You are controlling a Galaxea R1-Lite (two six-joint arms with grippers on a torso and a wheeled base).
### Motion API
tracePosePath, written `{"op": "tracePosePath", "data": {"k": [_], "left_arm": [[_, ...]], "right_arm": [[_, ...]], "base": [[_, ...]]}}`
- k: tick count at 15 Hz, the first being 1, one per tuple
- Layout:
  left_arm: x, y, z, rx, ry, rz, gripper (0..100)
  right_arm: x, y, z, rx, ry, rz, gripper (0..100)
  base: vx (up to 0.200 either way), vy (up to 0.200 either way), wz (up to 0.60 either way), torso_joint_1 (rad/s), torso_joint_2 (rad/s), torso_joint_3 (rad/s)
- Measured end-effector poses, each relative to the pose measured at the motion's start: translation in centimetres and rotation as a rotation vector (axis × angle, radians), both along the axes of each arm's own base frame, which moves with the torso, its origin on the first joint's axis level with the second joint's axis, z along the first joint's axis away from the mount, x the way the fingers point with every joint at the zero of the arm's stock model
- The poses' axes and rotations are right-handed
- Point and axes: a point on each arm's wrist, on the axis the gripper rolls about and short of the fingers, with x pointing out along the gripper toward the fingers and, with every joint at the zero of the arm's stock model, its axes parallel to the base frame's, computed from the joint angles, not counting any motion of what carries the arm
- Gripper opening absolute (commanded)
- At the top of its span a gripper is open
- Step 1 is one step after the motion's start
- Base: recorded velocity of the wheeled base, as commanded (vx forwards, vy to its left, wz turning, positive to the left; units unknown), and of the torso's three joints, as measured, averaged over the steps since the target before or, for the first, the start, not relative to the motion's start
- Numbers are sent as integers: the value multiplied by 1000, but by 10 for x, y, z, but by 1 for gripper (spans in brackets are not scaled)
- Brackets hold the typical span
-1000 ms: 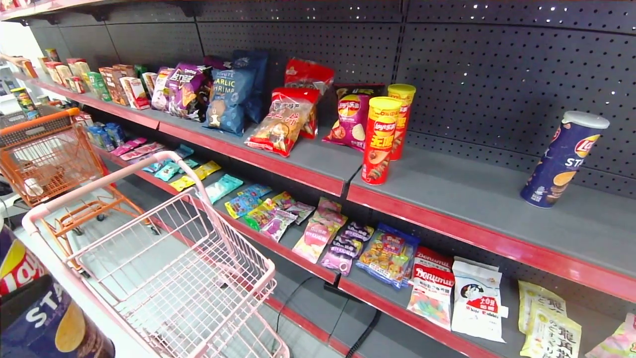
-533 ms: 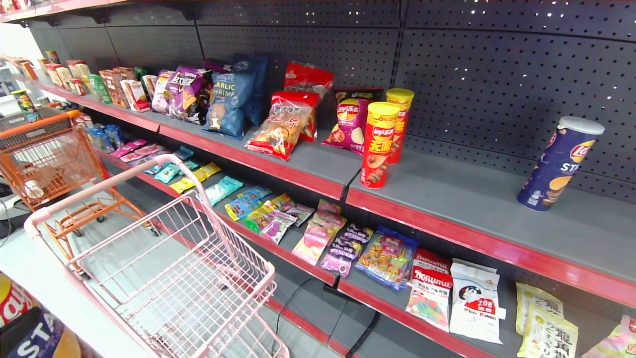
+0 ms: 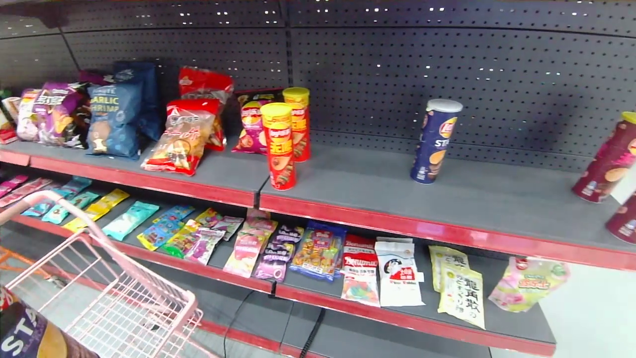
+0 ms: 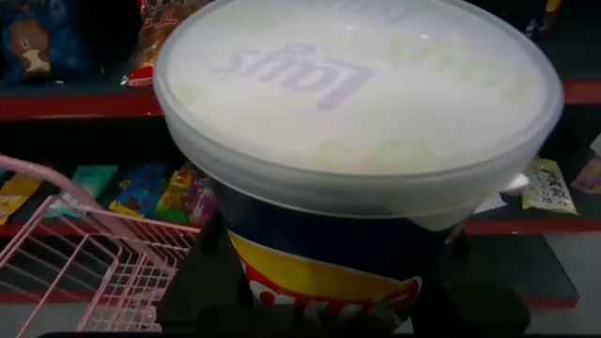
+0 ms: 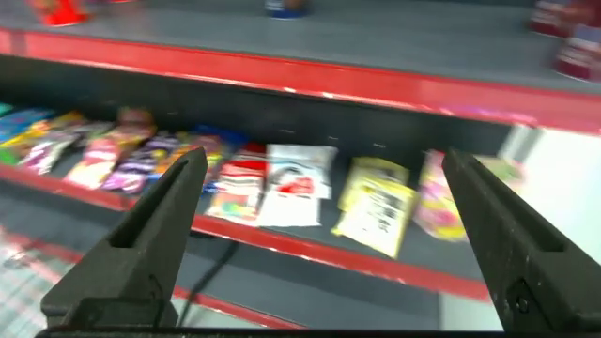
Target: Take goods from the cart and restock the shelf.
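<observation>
My left gripper (image 4: 333, 305) is shut on a dark blue chip can (image 4: 357, 141) with a white plastic lid, its dark fingers (image 4: 202, 291) on either side of the can's body. The same can (image 3: 22, 333) sits at the lower left corner of the head view, beside the pink wire cart (image 3: 114, 293). A matching blue can (image 3: 435, 141) stands upright on the grey upper shelf (image 3: 377, 184). My right gripper (image 5: 329, 253) is open with nothing between its fingers, facing the lower shelf of flat snack packets (image 5: 291, 183).
Two red chip cans (image 3: 279, 146) and several snack bags (image 3: 181, 136) stand left of the blue can. Maroon cans (image 3: 603, 159) stand at the shelf's right end. Bare shelf lies on both sides of the blue can. A black cable (image 3: 310, 335) hangs below.
The head camera has swung to the right, so the shelf and cart have slid left in the picture. The orange cart has almost left the view and maroon cans have come in.
</observation>
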Motion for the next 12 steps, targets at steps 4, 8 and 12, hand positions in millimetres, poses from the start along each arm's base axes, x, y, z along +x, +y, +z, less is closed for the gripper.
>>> {"op": "tracePosePath", "data": {"k": [4, 8, 12], "left_arm": [[-1, 1, 1, 41, -17, 28, 0], [-1, 1, 0, 69, -21, 47, 0], [-2, 1, -1, 69, -24, 47, 0]], "right_arm": [[0, 0, 0, 0, 0, 0, 100], [0, 0, 0, -2, -1, 0, 100], [0, 0, 0, -2, 0, 0, 100]], "base": [[0, 0, -300, 4, 2, 1], [100, 0, 0, 2, 0, 2], [200, 0, 0, -5, -5, 4]]}}
